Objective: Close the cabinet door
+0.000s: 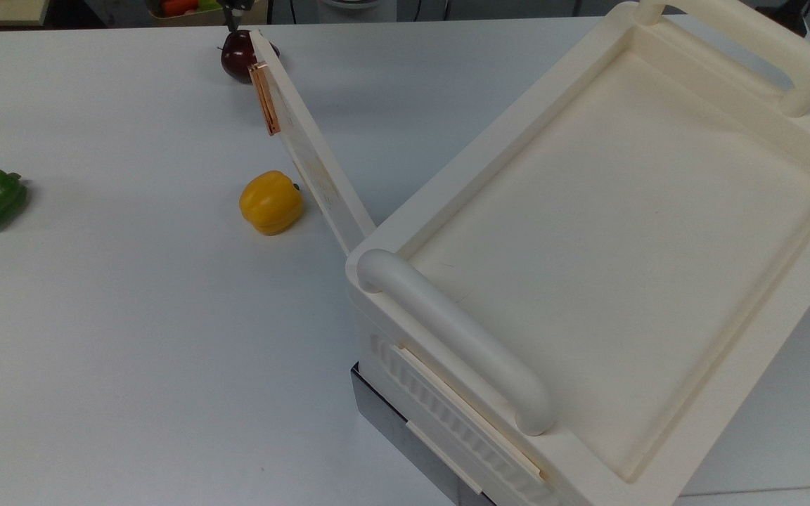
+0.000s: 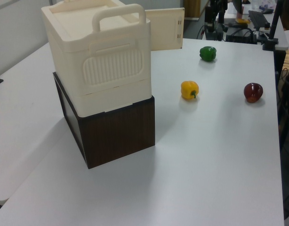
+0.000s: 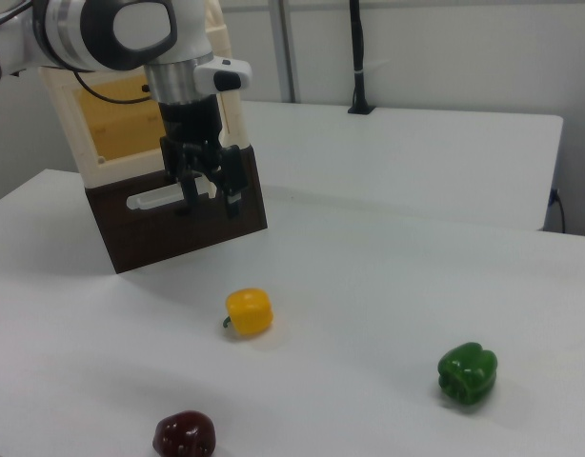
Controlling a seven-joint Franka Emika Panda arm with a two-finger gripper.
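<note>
Progress: none yet, judged | thin cream-white cabinet door swung wide off large cream plastic cabinet, over the white table | gripper hangs before cabinet's open front, fingers apart, empty | left: push door shut

Bright, even overhead light; soft shadows beside the cabinet on the bench; focus fairly sharp, no glare.
</note>
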